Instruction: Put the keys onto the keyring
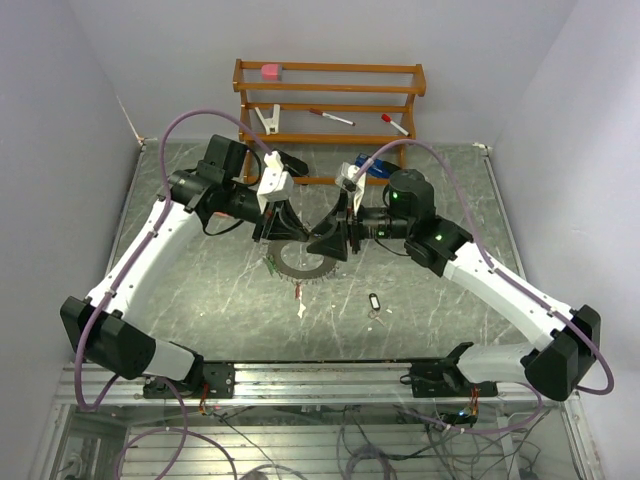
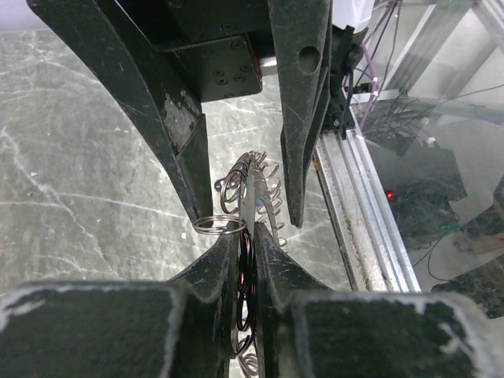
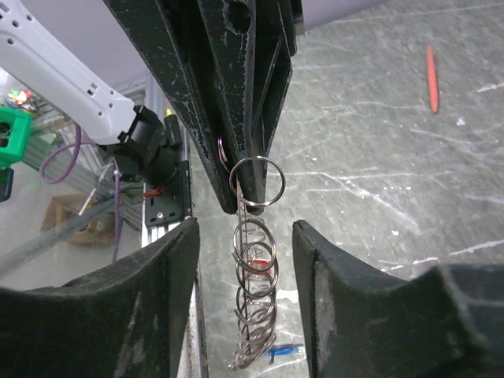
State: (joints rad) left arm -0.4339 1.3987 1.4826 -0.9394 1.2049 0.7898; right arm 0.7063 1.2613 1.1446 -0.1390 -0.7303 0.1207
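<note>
While the left gripper [image 2: 246, 240] is clamped on the keyring [image 2: 252, 197], holding it edge-on toward both wrists, the right gripper [image 3: 246, 230] straddles the rim with its fingers apart, touching nothing. A black-tagged key [image 1: 375, 300] lies loose on the table [image 1: 200, 290], nearer the right arm. The ring looks thin and grey, fringed with small loops.

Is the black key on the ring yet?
No, the black key lies alone on the table, apart from the ring.
</note>
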